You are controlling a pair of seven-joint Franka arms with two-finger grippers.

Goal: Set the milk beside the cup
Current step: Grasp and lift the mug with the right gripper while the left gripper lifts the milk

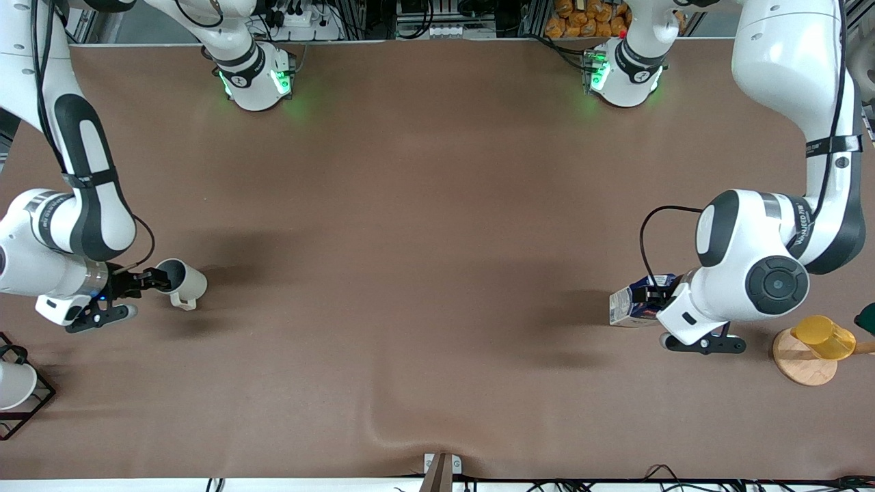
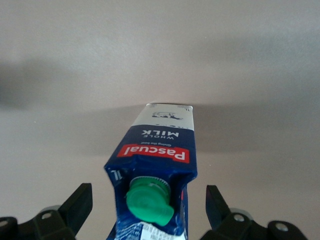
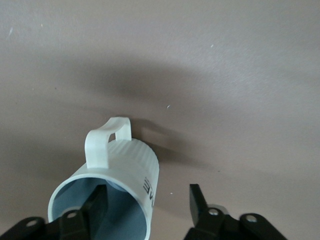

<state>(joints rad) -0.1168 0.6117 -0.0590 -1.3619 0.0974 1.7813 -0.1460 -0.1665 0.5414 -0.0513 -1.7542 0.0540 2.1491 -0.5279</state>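
Bare table (image 1: 424,273) between cup (image 1: 183,280) and milk (image 1: 632,307), well apart.

Left end effector (image 2: 145,210) and right end effector (image 3: 147,207) both spread, the right one lower.

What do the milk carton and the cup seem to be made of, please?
The milk looks like coated paperboard: folded gable top, creased edges, printed slightly glossy faces, with a green cap that looks plastic. The cup looks ceramic or hard plastic: smooth, matte off-white, ribbed wall, moulded handle, grey inside; the look leaves that open.
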